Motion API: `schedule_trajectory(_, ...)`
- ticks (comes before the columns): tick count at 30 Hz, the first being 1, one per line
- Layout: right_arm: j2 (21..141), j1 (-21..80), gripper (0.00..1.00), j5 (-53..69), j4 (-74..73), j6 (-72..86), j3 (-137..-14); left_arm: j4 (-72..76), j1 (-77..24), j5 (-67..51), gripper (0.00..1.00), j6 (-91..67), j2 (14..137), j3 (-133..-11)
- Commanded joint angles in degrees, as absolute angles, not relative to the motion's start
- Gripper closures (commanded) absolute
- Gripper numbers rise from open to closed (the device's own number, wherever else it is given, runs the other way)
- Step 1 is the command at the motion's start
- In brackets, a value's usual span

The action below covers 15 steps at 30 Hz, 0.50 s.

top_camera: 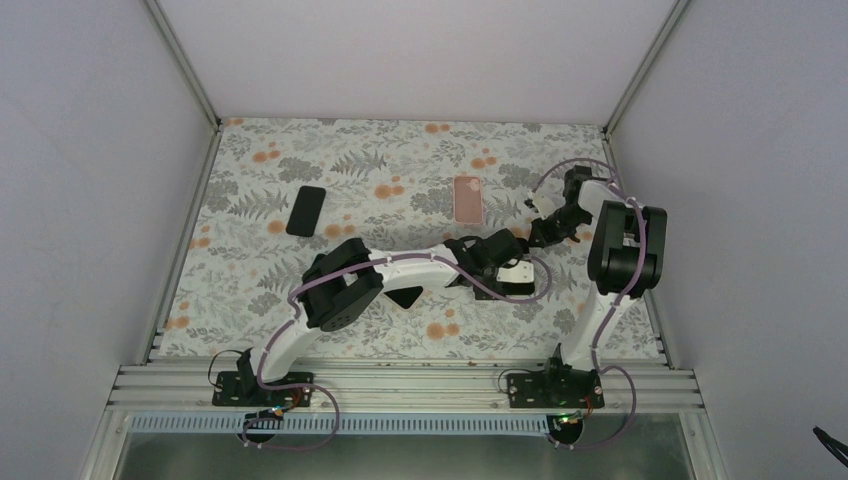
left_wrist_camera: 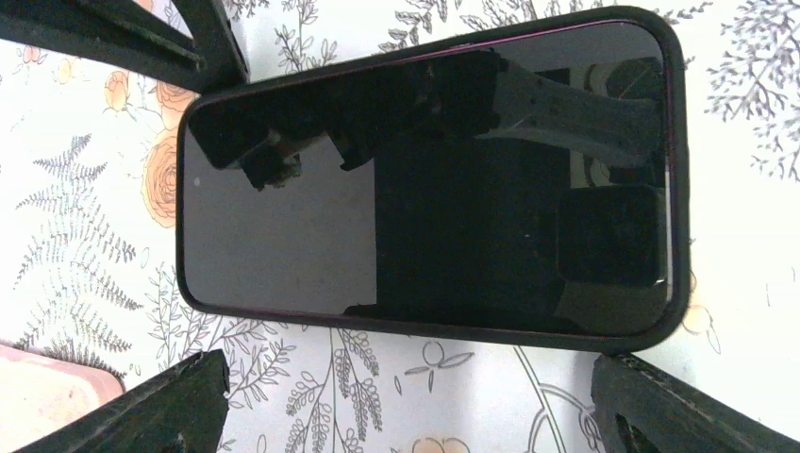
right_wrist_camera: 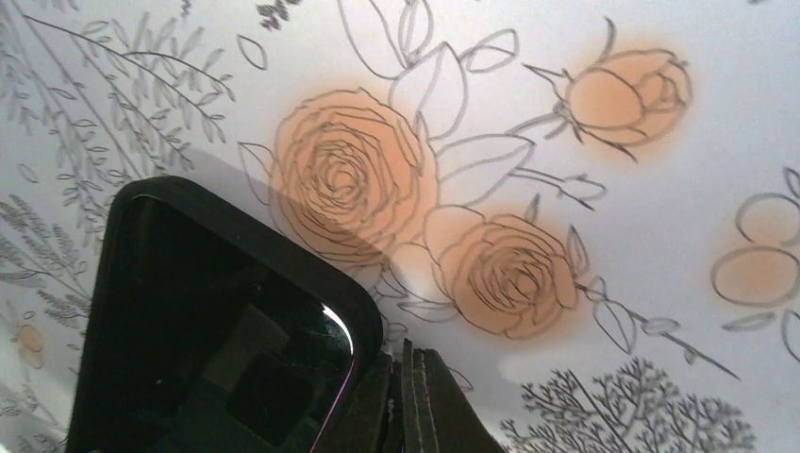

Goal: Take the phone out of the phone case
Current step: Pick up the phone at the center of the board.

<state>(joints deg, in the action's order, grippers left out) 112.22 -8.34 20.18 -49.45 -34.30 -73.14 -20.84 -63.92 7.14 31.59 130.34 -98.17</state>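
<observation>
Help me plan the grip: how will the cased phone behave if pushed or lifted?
The phone lies flat, so it would likely slide on the floral cloth rather than tip or roll. Its glossy screen shows sharp reflections, so it is probably slippery; the case rim should grip better.

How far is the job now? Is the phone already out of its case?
Done: nothing yet; the phone lies flat inside its black case. In hand: the open left gripper straddles it, and the shut right gripper sits at a case corner. Left: prying the phone out.
</observation>
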Motion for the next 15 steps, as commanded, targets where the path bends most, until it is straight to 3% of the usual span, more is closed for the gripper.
schedule_trajectory(1,116.1,-7.6,0.96,24.5,-55.2,-38.4,-75.4,-23.2,-64.3,10.4,0.06,29.9,134.3,-101.5)
schedule_trajectory(15,119.9,-1.9,0.96,27.0,-59.0,-35.5,-86.2,-23.5,-65.0,12.6,0.05,28.7,136.9,-106.7)
